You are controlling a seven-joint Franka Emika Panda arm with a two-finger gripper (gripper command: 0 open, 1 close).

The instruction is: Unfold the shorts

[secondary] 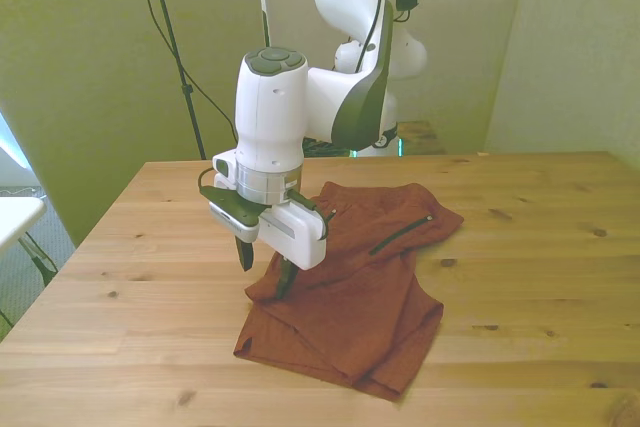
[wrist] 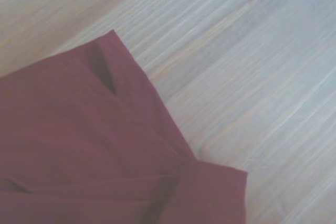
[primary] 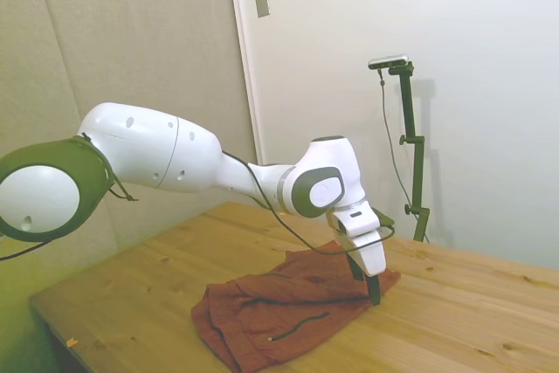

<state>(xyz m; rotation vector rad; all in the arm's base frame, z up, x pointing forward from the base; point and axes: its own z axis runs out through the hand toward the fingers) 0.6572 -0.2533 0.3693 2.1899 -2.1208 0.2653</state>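
We see the white two-finger claw pointing down at the table, its dark fingers spread to a moderate gap with nothing gripped between them. In the front view one finger hangs over bare wood just off the cloth's edge, and the other comes down at a corner of the cloth on the front view's left; we cannot tell whether that tip presses the fabric or only hovers at it. In the side view the claw stands at the far corner of the cloth.

The rust-orange soft fabric shorts lie folded in layers near the middle of the light wooden plank table, with a short dark pocket line showing on the upper layer. The wrist view shows a pointed corner of the shorts with a small crease, lying flat on the wood grain.

The white jointed arm reaches over the table to the claw.
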